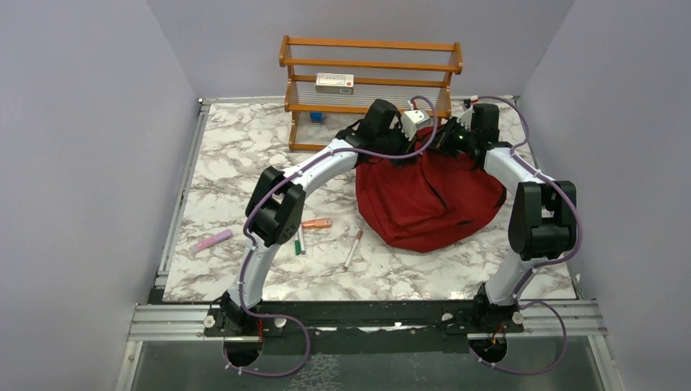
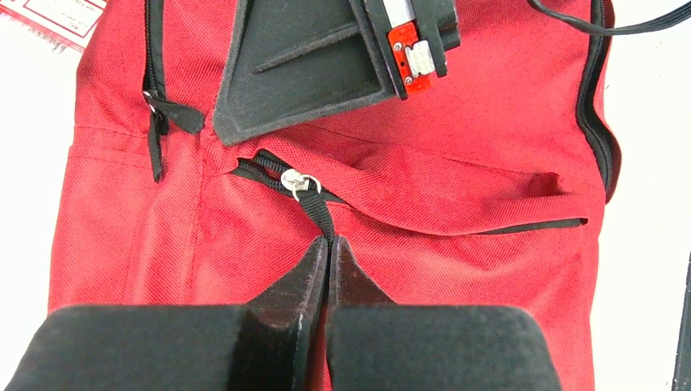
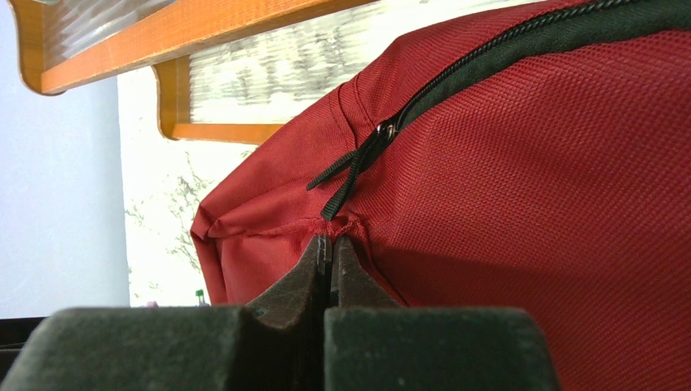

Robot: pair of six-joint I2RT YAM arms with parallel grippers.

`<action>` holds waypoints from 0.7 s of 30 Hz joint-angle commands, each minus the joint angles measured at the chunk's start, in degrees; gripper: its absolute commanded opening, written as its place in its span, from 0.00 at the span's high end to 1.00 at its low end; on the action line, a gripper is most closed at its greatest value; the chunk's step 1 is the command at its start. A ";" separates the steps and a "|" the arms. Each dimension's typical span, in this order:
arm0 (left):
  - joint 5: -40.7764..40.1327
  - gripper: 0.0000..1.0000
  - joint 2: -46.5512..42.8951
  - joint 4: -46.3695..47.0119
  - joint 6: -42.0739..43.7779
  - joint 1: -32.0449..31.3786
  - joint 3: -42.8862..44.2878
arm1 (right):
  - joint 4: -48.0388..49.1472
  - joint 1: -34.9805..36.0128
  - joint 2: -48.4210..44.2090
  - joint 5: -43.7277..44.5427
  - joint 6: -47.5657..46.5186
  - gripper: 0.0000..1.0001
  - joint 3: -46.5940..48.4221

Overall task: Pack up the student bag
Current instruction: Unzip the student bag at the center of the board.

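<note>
The student bag (image 1: 428, 204), dark red fabric with black zippers, lies slumped at the right middle of the marble table. My left gripper (image 2: 328, 240) is shut on the black strap pull (image 2: 318, 208) of a pocket zipper whose silver slider (image 2: 295, 181) sits at the left end of a partly gaping slit. My right gripper (image 3: 332, 236) is shut on a pinched fold of the bag's red fabric (image 3: 350, 224), just below a closed main zipper with two black pull tabs (image 3: 346, 179). Both grippers meet at the bag's far top edge (image 1: 440, 137). The right gripper's black body (image 2: 301, 73) shows above the pocket.
A wooden rack (image 1: 371, 81) stands at the back, holding a white box (image 1: 335, 81). Left of the bag lie a pink marker (image 1: 210, 241), an orange one (image 1: 316, 223), a green one (image 1: 299, 240) and a pen (image 1: 353, 248). Grey walls close in on both sides.
</note>
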 commanded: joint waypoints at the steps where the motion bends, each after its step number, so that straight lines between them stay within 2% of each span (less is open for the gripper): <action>1: -0.86 1.00 -1.30 -3.95 3.01 -0.27 4.60 | 2.33 -0.55 -2.04 0.62 -1.05 1.00 0.32; 9: 1.29 1.00 0.38 -9.31 4.29 -0.22 9.70 | 2.23 -0.57 -1.95 0.43 -1.18 0.99 0.31; 21: 0.27 1.00 -1.58 -10.26 4.72 -1.04 5.15 | 2.42 -0.51 -1.73 0.20 -0.47 0.99 0.07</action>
